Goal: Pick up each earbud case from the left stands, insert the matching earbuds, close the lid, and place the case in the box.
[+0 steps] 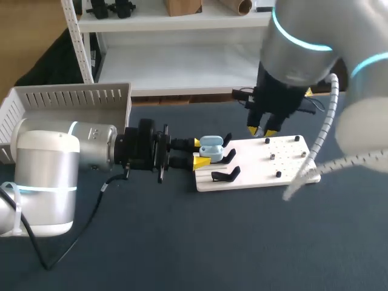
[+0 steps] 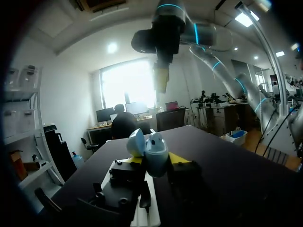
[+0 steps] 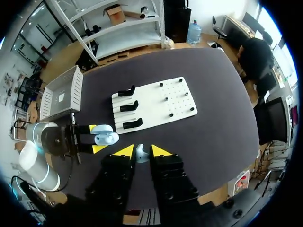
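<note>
Head view: the left gripper (image 1: 199, 152) clamps the open case (image 1: 210, 147) at the board's (image 1: 285, 163) left end. The right gripper (image 1: 263, 131), farther right, pinches an earbud (image 3: 141, 152) (clearest from its wrist). Insertion looks in hand; next, align the earbud over the case and lower it.

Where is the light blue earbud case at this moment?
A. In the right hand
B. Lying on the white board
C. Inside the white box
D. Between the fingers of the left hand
D: the light blue earbud case sits between the two yellow fingertips of the left hand, which touch it from both sides, while the right hand holds only a small earbud.
</note>
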### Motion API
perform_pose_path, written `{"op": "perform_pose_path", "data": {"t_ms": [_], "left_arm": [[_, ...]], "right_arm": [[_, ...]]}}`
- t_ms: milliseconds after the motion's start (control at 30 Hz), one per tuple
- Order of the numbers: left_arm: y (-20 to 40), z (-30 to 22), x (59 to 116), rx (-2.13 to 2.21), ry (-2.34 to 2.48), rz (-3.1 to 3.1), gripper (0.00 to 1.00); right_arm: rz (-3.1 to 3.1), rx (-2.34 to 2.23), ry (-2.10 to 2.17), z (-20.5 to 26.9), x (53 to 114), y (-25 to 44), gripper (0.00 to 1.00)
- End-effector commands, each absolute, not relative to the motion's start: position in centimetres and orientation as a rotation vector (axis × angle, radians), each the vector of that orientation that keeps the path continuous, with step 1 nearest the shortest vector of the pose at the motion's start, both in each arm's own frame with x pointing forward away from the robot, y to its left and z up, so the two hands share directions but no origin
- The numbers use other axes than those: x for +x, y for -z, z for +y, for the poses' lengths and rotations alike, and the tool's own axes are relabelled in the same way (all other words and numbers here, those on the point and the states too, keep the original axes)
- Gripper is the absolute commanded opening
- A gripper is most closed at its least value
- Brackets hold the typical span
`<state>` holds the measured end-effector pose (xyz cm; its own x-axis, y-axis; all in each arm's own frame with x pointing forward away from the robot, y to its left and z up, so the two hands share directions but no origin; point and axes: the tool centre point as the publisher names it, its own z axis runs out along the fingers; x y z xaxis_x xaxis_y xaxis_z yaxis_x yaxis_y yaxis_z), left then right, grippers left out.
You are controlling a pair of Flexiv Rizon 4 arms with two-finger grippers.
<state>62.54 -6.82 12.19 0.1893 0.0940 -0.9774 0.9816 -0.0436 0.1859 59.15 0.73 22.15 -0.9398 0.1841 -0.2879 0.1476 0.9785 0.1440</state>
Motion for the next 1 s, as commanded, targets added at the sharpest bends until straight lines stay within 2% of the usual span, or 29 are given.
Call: {"op": "perform_pose_path", "data": {"t_ms": [33,367,633,1000], "left_arm": [[-12.1,-6.8,62.6,1.388,1.043,1.12,0.0],[-12.1,-6.8,62.6,1.388,1.043,1.12,0.0],[-12.1,-6.8,62.6,1.388,1.043,1.12,0.0],[-12.1,-6.8,62.6,1.388,1.043,1.12,0.0]], "right_arm": [[2.86,0.249,-0.121,1.3,59.7,-22.2,0.0],[2.86,0.249,-0.121,1.3,59.7,-22.2,0.0],[2.804,-0.18,0.044,4.5,60.7,-22.2,0.0],[2.864,-0.346,-0.019,5.2,59.9,-23.5,0.0]]}}
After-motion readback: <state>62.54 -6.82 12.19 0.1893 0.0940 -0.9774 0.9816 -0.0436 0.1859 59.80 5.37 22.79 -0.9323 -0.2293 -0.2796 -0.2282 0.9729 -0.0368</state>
